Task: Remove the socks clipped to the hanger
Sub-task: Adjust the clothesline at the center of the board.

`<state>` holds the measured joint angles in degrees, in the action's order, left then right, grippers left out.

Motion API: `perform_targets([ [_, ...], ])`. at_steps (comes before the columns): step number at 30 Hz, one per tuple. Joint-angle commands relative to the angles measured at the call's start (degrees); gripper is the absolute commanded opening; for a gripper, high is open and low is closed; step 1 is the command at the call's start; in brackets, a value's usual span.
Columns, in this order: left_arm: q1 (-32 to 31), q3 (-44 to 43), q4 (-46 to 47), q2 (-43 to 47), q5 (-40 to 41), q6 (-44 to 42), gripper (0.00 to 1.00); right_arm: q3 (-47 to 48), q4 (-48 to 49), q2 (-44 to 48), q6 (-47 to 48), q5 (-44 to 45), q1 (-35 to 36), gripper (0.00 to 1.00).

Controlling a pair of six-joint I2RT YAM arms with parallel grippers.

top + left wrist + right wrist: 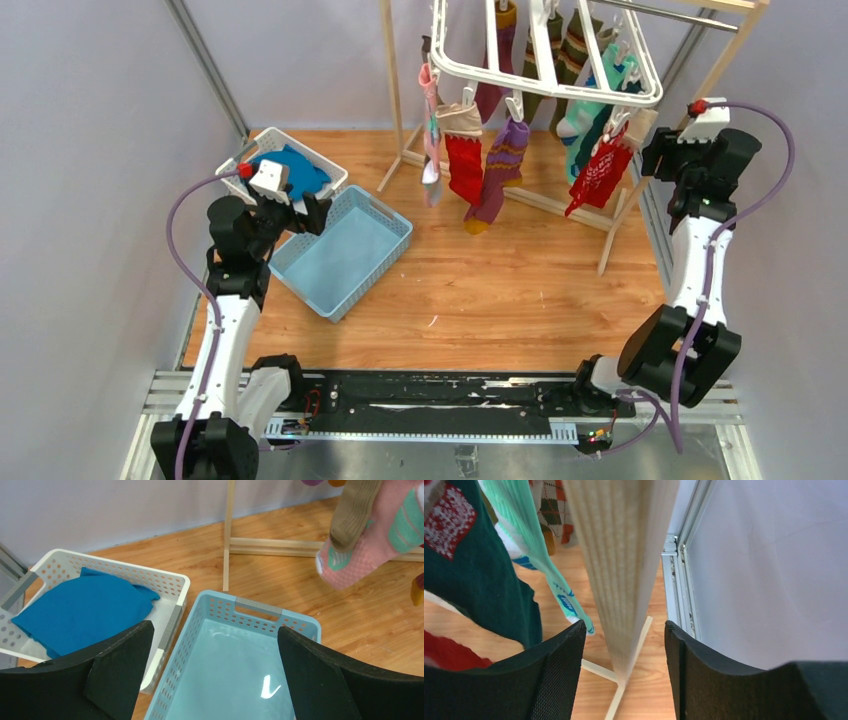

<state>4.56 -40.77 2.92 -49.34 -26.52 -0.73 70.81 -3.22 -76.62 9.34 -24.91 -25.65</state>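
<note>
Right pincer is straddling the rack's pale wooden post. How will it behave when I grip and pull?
The rack's pale wooden post stands straight, so it is probably stiff and rigid. Its coarse ribs should grip rather than slip. The white plastic hanger above looks suspended, so pulling may swing or tilt it.

Between the right gripper's point(624, 630) matt black fingers point(556, 680), one of them faced with a fine mesh weave, stands the rack's pale wooden post. Close beside that gripper, a dark green sock point(484, 585) looks soft and dull. Below the left gripper point(215, 627) the light blue basket point(220, 611) is perforated plastic, its smooth floor glossy with glare. The white basket point(150, 580) next to it is the same plastic and holds matt blue cloth point(85, 610). Ahead of that gripper a pink sock point(365, 555) shows a waffle knit, the rack point(229, 535) is bare pale wood, and the worktop point(280, 575) is smooth wood grain with a faint sheen.
</note>
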Motion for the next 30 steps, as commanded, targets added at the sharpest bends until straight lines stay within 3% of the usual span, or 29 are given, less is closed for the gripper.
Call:
perform_targets([
  [1,-0.25,0.43,1.51,0.02,-0.33,0.31,1.00,2.08,6.76,-1.35,-2.87,0.95,1.95,0.55],
  [5,-0.25,0.51,1.49,0.12,0.05,0.13,1.00,2.03,5.90,-1.15,-2.91,1.32,2.45,0.37],
  [9,-0.21,0.61,1.53,0.23,0.33,-0.06,1.00,2.03,3.70,-0.50,-1.18,2.52,2.34,0.01],
  [30,-0.25,0.52,1.47,1.33,1.75,-0.50,1.00,2.21,-14.14,3.95,7.75,-14.09,-5.20,0.00],
])
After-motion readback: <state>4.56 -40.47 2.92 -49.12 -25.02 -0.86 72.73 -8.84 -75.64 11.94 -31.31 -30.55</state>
